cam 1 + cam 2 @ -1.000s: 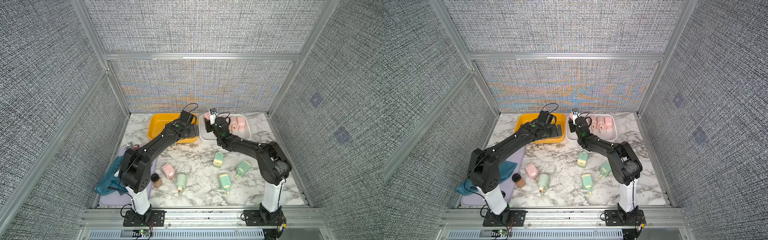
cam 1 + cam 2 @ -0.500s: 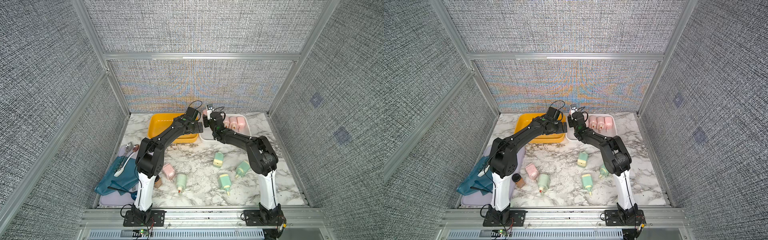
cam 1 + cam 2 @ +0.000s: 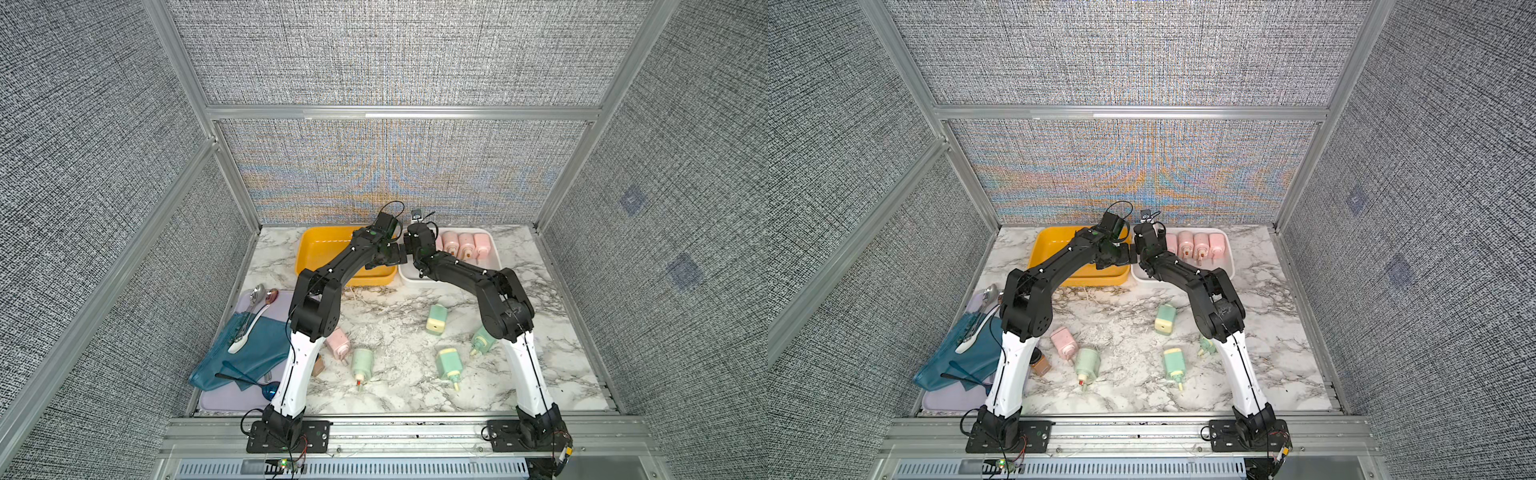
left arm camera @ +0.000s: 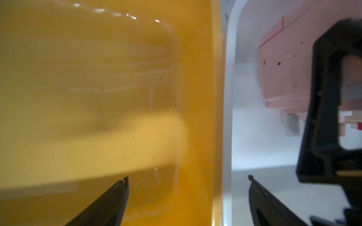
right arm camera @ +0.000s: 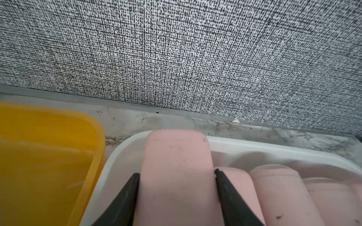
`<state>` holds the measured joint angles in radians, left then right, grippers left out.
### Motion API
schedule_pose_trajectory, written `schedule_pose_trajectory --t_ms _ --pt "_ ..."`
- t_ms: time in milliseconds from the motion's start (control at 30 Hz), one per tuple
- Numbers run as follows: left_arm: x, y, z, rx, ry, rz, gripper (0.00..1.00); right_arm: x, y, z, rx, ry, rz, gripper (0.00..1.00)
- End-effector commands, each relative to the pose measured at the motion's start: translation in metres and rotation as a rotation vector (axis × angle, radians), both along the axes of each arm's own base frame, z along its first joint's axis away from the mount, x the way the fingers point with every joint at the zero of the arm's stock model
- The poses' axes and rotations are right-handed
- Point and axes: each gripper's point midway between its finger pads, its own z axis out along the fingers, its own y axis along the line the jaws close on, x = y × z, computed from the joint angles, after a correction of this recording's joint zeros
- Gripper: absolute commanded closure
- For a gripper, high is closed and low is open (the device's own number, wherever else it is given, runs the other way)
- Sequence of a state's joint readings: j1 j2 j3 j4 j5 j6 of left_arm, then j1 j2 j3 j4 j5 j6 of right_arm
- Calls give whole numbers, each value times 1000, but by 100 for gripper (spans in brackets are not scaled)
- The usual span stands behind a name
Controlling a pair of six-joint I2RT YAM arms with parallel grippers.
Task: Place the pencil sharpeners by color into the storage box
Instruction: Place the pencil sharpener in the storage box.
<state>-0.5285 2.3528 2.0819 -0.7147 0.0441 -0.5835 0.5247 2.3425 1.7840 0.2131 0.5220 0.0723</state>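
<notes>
While your right gripper (image 5: 176, 172) has its jaws clamped on a pink sharpener (image 5: 176, 150), that piece is still held up over the white tray (image 5: 121, 150). It's at the end nearest the yellow tray (image 5: 94, 125), right beside the row of pink sharpeners (image 5: 278, 187) lying side by side. The grip is across the body's flat sides, with the long axis parallel to the row. I'd judge you're slotting it in line to save room, not dropping it loose. It isn't touching the tray floor yet. Your left gripper (image 4: 188, 178) is empty, jaws spread wide, hanging over the seam where the two tray rims meet, one finger over yellow and one over white. It's likely just parked, or ready to steady the trays, but it's crowding your right wrist. Pink goes in white, so yellow looks reserved for green; nothing shows in it. Out on the marble table (image 3: 399, 299) are four green sharpeners (image 3: 436, 320) and one loose pink sharpener (image 3: 338, 343) beside the left arm. Lowering it looks like the step in hand; then ease the jaws apart without nudging the neighbour.
</notes>
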Motion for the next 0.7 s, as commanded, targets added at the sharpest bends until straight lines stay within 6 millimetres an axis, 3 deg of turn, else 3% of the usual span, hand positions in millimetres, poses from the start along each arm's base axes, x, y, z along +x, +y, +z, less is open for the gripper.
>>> schedule_pose_trajectory --t_ms 0,300,667 --pt "-1 -5 -4 -13 16 -7 1 0 1 1 38 -8 -35 100" --pt "-5 3 -18 25 38 6 1 4 1 -12 63 4 -22 99" --pt "-9 9 -27 40 63 11 1 6 -5 -25 52 18 -44 81"
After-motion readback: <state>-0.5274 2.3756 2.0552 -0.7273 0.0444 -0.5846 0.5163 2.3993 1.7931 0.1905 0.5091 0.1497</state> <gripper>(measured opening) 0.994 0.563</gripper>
